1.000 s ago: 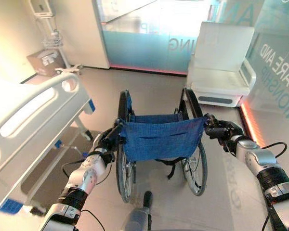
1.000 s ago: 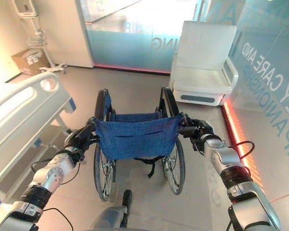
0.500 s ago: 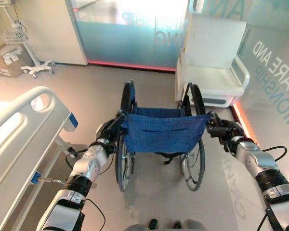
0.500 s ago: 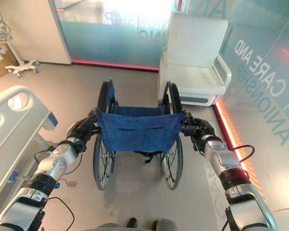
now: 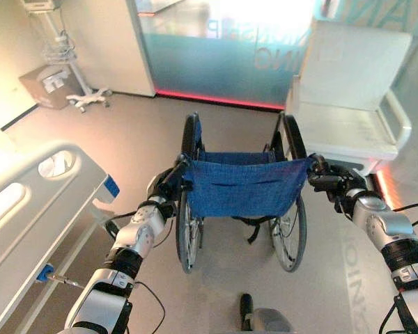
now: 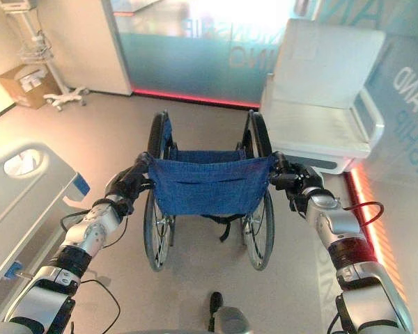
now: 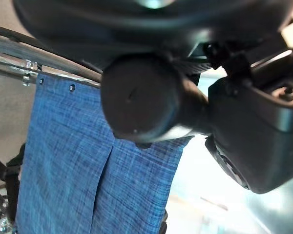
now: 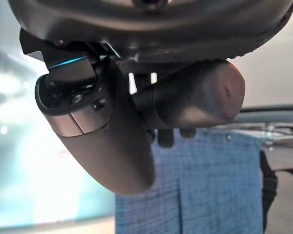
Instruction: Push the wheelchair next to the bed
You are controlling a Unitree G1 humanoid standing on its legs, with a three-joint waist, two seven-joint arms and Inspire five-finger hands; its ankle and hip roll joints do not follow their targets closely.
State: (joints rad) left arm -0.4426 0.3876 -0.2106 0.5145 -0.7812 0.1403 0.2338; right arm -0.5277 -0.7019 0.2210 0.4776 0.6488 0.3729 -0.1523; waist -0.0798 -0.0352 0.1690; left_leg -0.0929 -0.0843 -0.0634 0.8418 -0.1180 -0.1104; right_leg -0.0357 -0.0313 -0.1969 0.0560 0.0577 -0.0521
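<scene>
The left hand (image 5: 168, 188) and the right hand (image 5: 332, 182) are each gripping a push handle of the one wheelchair (image 5: 242, 186), fingers wrapped around the grips. The chair is standing just right of the one bed (image 5: 52, 209), facing the glass wall, with one white armchair (image 5: 355, 104) ahead to the right. Uneven pushing is risking a swerve into the bed rail or the armchair ahead.

Two silver-grey arms with black banded joints end in dark hands: left hand (image 5: 166, 188), right hand (image 5: 332, 184). Glossy black casing with small screws shows close up.
</scene>
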